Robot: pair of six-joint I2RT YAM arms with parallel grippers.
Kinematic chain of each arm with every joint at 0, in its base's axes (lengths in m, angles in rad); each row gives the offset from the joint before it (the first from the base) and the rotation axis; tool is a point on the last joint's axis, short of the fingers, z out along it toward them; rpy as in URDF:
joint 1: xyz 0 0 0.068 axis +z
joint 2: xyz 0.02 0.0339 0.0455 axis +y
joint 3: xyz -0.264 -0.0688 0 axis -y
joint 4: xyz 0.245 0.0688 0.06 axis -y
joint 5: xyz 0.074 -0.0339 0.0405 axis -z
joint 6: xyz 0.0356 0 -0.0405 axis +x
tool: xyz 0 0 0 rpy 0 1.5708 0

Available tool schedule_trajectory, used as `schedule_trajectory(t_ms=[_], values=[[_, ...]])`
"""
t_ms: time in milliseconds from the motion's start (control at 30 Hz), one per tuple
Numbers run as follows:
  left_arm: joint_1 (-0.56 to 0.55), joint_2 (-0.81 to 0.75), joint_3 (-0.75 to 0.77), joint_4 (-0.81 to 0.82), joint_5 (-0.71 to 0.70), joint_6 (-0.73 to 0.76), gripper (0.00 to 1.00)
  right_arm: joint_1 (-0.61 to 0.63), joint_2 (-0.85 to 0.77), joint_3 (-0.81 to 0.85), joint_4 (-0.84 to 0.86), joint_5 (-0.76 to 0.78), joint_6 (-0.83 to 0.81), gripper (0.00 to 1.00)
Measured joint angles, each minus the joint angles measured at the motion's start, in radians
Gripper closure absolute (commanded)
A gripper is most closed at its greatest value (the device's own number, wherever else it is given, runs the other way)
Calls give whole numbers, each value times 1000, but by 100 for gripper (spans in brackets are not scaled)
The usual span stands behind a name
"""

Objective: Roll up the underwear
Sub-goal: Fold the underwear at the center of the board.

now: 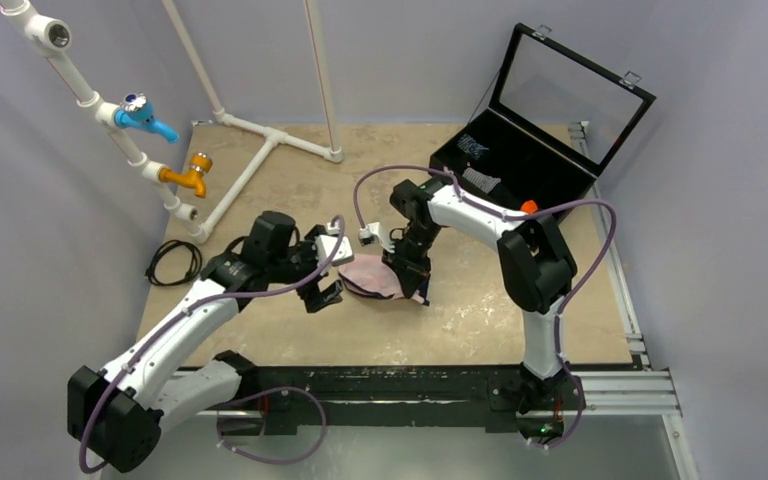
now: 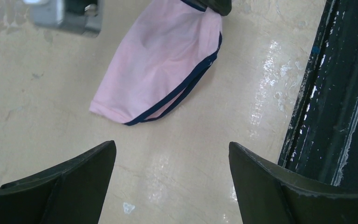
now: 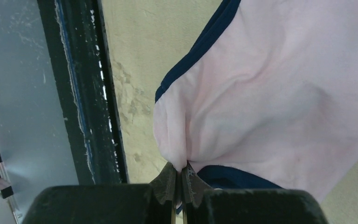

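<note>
Two sets of jaws are engaged around one small piece of clothing. The underwear point(image 1: 375, 277), pale pink with navy trim, is laid on the desk point(image 1: 460, 320) between them. It is partly flattened and doubled over, so that two trimmed edges run side by side. The right jaws are pressed together on a small pinch of its pink fabric, close beside the navy border. The cloth is drawn into a puckered peak right at the tips, while the rest is spread away in front of them. That grip is judged to be a hold on an edge, from which a fold or the first turn of a roll can be led. The left jaws are spread wide and nothing is held in them. They are held well up over bare desk, with the nearest corner of the underwear lying just ahead of the gap, untouched. Such a stance is read as readiness, either to pin the free side or to take the opposite edge. No roll is formed yet, so the task is judged to be at an early stage. So thin a pinch may be lost if it is pulled hard.
</note>
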Motion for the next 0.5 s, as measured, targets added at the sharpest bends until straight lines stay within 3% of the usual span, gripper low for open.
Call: schedule_trajectory(t_ms=[300,500], values=[[-273,153,-3,148,-182,28,11,-20,56,105,-98,-62,-24,100],[-396,282,-2,249,-286,26,11,-32,90,122,-123,-70,-27,100]])
